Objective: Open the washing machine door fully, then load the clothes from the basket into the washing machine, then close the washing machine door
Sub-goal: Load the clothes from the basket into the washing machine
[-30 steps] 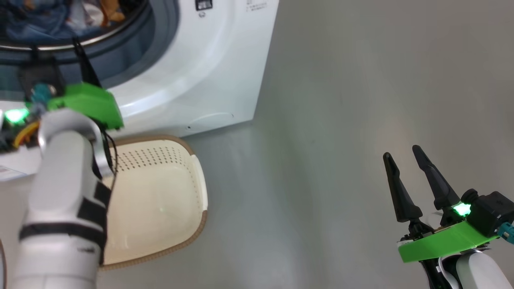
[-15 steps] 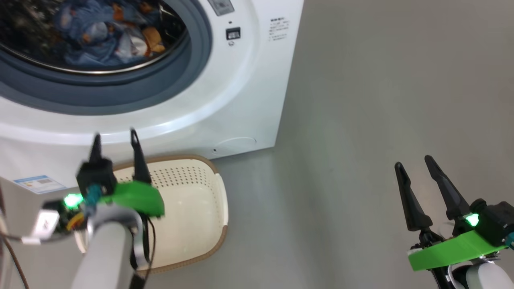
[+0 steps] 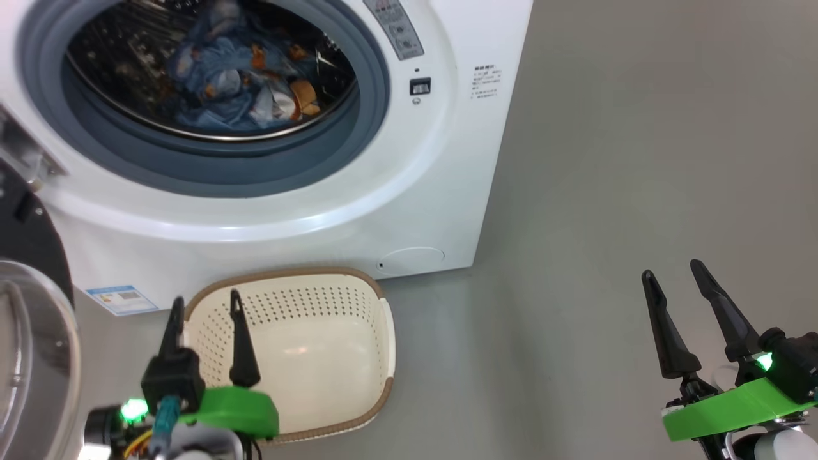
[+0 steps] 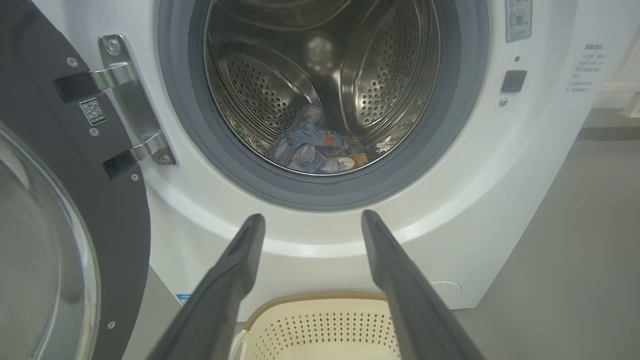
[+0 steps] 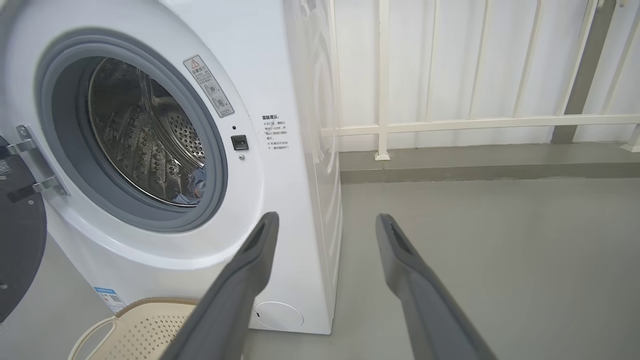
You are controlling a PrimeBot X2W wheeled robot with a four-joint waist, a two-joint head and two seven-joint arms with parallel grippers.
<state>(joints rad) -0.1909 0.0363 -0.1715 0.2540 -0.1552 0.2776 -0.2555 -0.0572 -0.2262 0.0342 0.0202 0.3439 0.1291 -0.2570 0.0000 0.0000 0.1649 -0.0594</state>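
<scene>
The white washing machine [image 3: 396, 211] stands with its door [image 3: 32, 332] swung open at the left, black ring and glass bowl facing me; the left wrist view shows the door [image 4: 60, 210] on its steel hinge. Light-blue clothes [image 3: 236, 96] with orange prints lie inside the steel drum, the clothes [image 4: 312, 147] resting at its bottom. The cream basket [image 3: 358, 306] sits on the floor before the machine with nothing in it. My left gripper [image 3: 204, 306] is open above the basket's near left rim. My right gripper [image 3: 674, 275] is open over bare floor at the lower right.
Grey floor [image 3: 607, 160] spreads to the right of the machine. A white railing [image 5: 450, 122] and wall run behind it in the right wrist view. A blue label sticker [image 3: 121, 299] marks the machine's lower front.
My left gripper has drawn back out of the drum opening and now hangs open low over the basket. The head camera has tilted up, showing more of the drum and the open door.
</scene>
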